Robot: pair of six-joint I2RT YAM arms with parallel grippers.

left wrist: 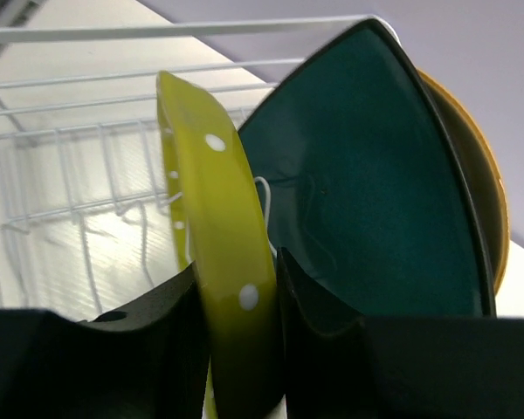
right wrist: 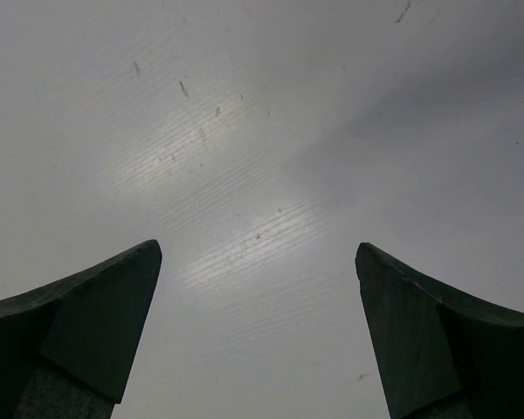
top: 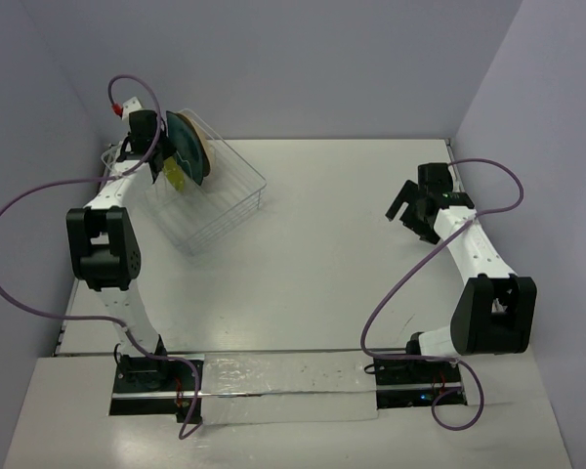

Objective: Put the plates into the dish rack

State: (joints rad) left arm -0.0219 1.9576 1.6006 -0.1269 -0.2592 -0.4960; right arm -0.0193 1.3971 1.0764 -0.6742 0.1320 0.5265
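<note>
Left wrist view puts me close in the dish rack (left wrist: 113, 83). The left gripper (left wrist: 236, 284) has its two dark fingers (left wrist: 157, 327) pressed on both faces of the yellow-green plate (left wrist: 201, 192), holding it on edge at the rim. At 3 o'clock of it stands the teal plate (left wrist: 367, 201), and behind that a third plate (left wrist: 487, 175), which shows only an ochre back.

From the top camera, the rack sits at 10 o'clock on the table (top: 352, 254) with all three plates upright inside. I judge two plates loaded and the last one almost seated; only letting go and pulling away remains.

The plates look glazed and hard. The yellow-green one has a wavy rim with white dots, and the teal one is a rounded square with a dark edge. The rack is thin white wire.

The right gripper (top: 415, 210), at 3 o'clock, is spread wide with nothing in it.
</note>
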